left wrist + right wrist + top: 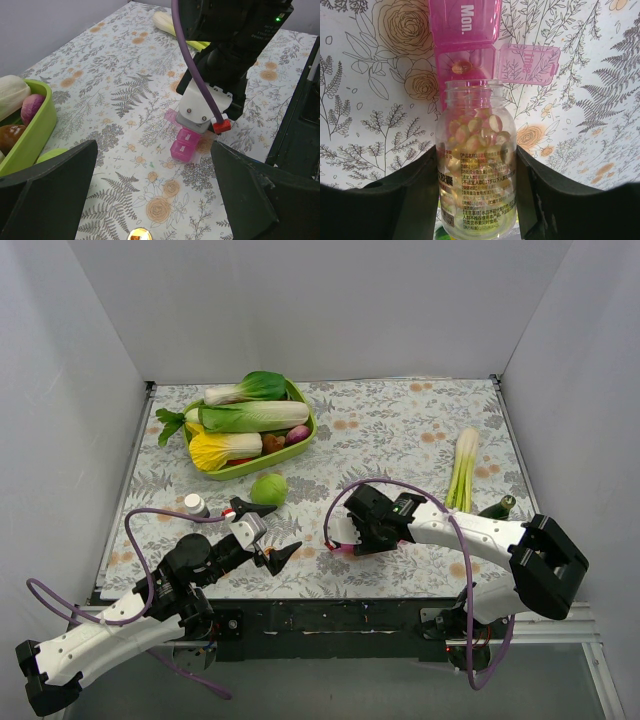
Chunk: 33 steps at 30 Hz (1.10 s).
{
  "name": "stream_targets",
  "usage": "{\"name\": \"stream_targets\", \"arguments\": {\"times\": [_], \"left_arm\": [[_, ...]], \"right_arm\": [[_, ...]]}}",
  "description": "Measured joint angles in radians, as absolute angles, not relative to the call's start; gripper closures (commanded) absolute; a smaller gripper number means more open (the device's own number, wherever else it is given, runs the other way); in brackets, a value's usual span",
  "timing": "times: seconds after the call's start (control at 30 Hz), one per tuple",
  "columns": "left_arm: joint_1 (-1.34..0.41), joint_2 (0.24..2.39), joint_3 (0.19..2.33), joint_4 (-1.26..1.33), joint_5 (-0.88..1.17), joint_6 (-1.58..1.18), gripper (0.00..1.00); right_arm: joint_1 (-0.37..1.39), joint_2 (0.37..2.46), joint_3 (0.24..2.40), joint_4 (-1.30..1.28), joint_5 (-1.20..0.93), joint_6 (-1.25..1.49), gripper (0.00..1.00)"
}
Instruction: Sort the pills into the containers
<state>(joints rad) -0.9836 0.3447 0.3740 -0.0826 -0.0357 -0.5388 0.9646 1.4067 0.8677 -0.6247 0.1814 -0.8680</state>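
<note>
My right gripper [476,150] is shut on a clear labelled bottle [476,190] full of pale amber pills [477,130]. The bottle's open mouth points at the pink strip of containers [465,50]. One cell has its lid [527,64] flipped open, and a single pill [461,66] lies in it. The cell marked Mon. is closed. From above, the right gripper [350,535] hovers over the strip [345,548]. My left gripper [265,535] stands open and empty to the left of it; its wrist view shows the strip [184,145] ahead of the gripper [154,147].
A green bowl [300,445] of cabbages and other vegetables sits at the back left, with a green round fruit [268,488] in front of it. A small white-capped object [195,505] lies near the left arm. A celery stalk [463,470] and a dark green cucumber lie at the right.
</note>
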Motion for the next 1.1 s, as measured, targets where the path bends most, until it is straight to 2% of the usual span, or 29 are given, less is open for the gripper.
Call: {"name": "stream_targets", "arguments": {"times": [1.1], "left_arm": [[-0.984,0.344,0.374,-0.083,-0.032,-0.539,0.02]], "right_arm": [[0.979,1.428,0.885,-0.636,0.181,-0.873,0.99]]}}
